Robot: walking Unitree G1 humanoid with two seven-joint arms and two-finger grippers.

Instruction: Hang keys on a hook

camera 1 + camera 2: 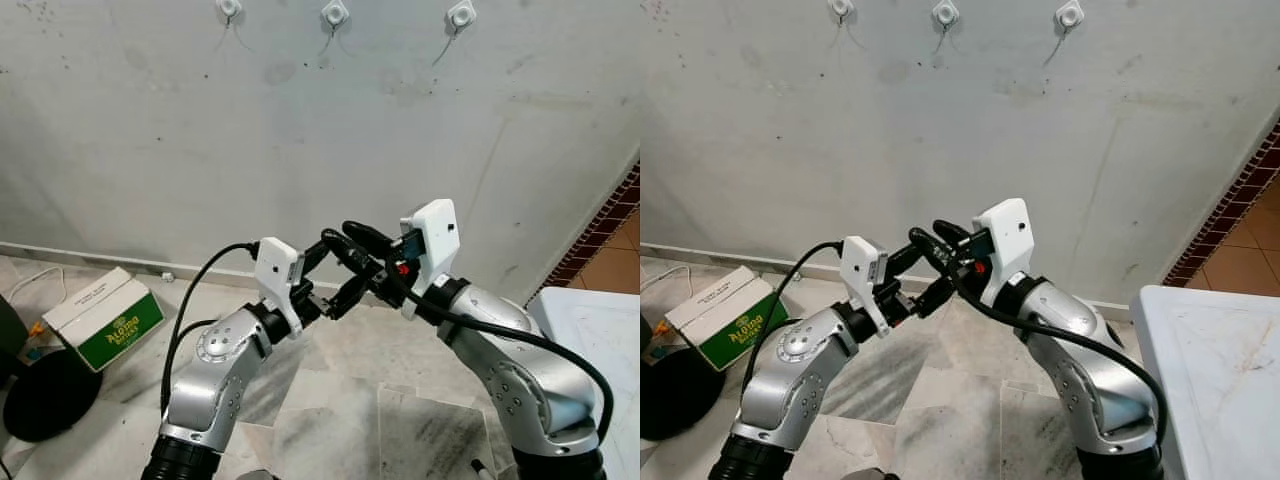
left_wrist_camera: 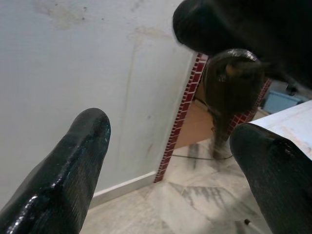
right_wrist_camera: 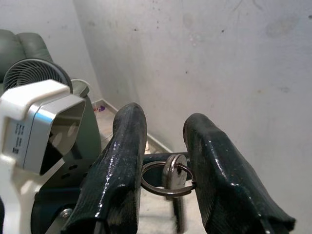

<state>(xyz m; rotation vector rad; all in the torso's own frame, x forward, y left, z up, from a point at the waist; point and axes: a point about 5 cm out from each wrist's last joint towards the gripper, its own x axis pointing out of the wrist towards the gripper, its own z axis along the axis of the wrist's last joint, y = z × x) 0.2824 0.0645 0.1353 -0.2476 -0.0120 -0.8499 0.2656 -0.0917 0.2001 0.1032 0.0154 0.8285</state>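
Keys (image 3: 171, 176) pass between grippers: right gripper (image 3: 165, 170) pinches the ring, left gripper (image 2: 170, 161) gapes wide. Next, lifting to a hook (image 1: 335, 14).

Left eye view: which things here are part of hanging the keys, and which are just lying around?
Part of the job:
- keys, on a ring between the right gripper fingers
- left gripper, open, beside it
- three wall hooks

Just lying about:
- green-and-white box on the floor
- black round object
- white tabletop
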